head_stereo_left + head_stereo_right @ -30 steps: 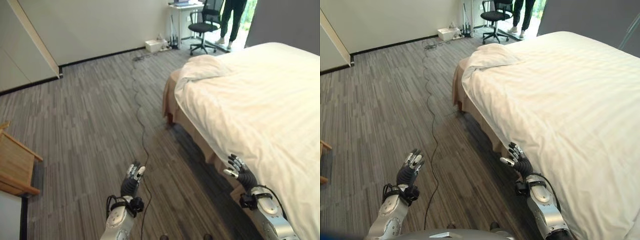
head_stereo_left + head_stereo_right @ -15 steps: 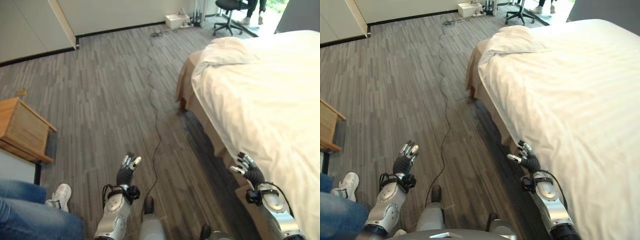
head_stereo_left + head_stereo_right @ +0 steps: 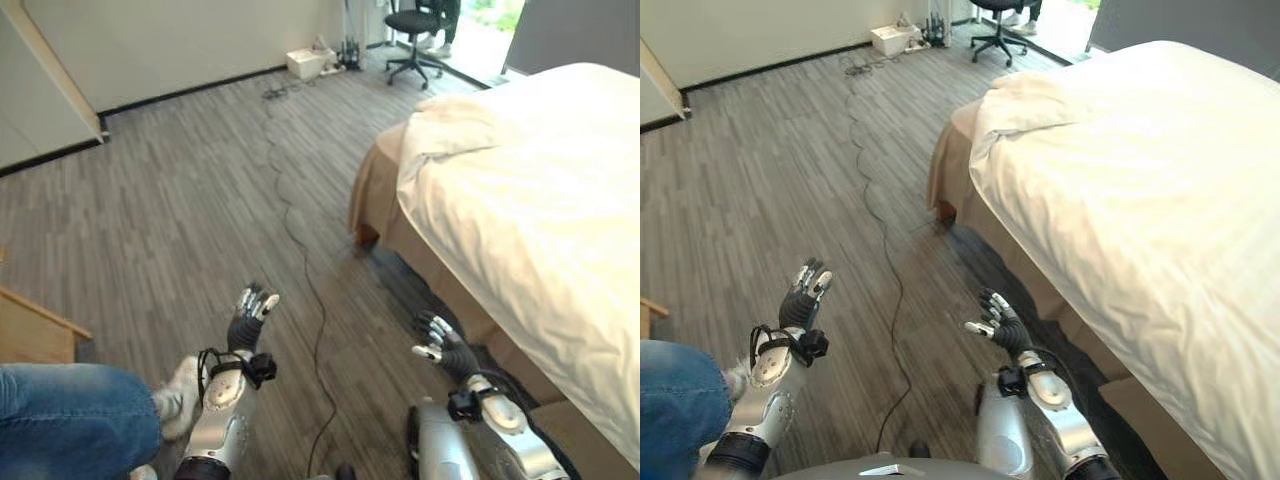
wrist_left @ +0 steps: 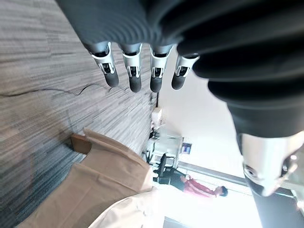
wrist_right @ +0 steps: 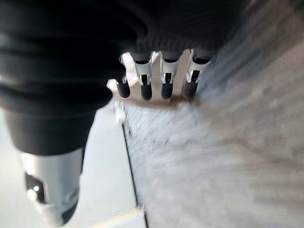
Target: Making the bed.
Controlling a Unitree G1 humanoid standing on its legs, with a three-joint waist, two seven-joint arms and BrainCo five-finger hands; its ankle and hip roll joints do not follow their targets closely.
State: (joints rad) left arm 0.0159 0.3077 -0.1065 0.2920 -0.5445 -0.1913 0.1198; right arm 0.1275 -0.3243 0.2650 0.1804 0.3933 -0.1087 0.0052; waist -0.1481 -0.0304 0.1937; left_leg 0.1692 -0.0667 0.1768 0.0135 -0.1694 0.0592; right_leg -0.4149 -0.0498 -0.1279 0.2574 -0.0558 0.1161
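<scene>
A bed (image 3: pixel 560 230) fills the right side, covered by a white duvet (image 3: pixel 1140 200) that hangs over a tan bed skirt (image 3: pixel 375 195); a rumpled fold lies at its near corner (image 3: pixel 450 125). My left hand (image 3: pixel 247 318) is open above the floor, well left of the bed. My right hand (image 3: pixel 440 345) is open and empty above the floor, a short way off the bed's side edge. In the left wrist view the fingers (image 4: pixel 135 78) are straight with the tan skirt (image 4: pixel 104 175) past them.
A person's jeans leg (image 3: pixel 70 420) and white shoe (image 3: pixel 180 395) are at the lower left beside a wooden side table (image 3: pixel 35 335). An office chair (image 3: pixel 412 30) and a standing person (image 3: pixel 448 18) are far off. A cable (image 3: pixel 300 260) runs along the floor.
The camera has moved a little, shifting the scene only slightly. My right hand has come away from the bed's edge and now sits over the floor. The left hand stays open.
</scene>
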